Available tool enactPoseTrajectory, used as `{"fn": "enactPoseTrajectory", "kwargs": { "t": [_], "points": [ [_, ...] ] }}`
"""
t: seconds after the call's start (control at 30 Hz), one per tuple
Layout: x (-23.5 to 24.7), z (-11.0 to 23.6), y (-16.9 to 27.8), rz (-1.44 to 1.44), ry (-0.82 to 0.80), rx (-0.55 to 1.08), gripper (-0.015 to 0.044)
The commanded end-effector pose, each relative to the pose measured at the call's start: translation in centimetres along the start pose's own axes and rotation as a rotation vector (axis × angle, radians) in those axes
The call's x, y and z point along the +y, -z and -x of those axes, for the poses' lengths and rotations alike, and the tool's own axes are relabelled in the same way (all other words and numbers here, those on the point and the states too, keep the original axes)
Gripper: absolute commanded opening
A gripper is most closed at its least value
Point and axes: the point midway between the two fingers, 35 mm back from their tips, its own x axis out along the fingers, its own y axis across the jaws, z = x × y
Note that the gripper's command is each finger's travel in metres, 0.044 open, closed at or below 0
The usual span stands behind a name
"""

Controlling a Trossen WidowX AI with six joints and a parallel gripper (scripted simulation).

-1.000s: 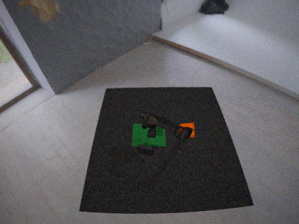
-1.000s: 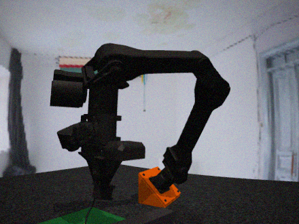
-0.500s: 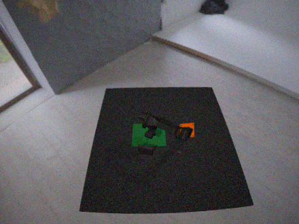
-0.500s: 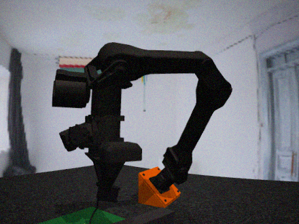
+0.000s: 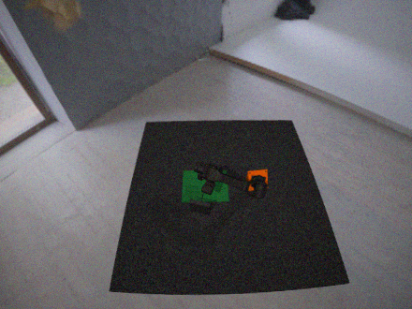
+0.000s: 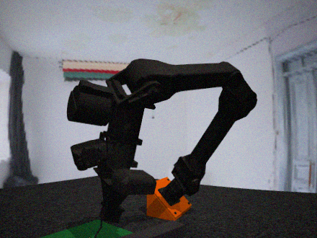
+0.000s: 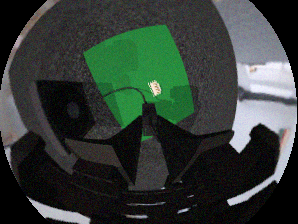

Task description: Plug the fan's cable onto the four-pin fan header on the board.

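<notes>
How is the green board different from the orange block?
The green board lies flat on the dark mat; the orange block stands up as a chunky wedge. The gripper hangs over the board; the arm's foot sits on the block. Both rest on the mat.
</notes>
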Motion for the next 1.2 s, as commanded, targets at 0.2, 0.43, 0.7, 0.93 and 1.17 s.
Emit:
{"fn": "enactPoseTrajectory", "kwargs": {
  "t": [0.2, 0.43, 0.7, 0.93, 1.17],
  "points": [
    [-0.2, -0.9, 0.1, 0.014, 0.093, -0.116, 0.0],
    [-0.3, -1.5, 0.1, 0.021, 0.146, -0.207, 0.0],
    [-0.3, -2.0, 0.1, 0.023, 0.191, -0.32, 0.0],
    [-0.2, -2.2, 0.1, 0.021, 0.216, -0.425, 0.0],
    [0.0, -2.3, 0.1, 0.014, 0.226, -0.535, 0.0]
  ]
}}
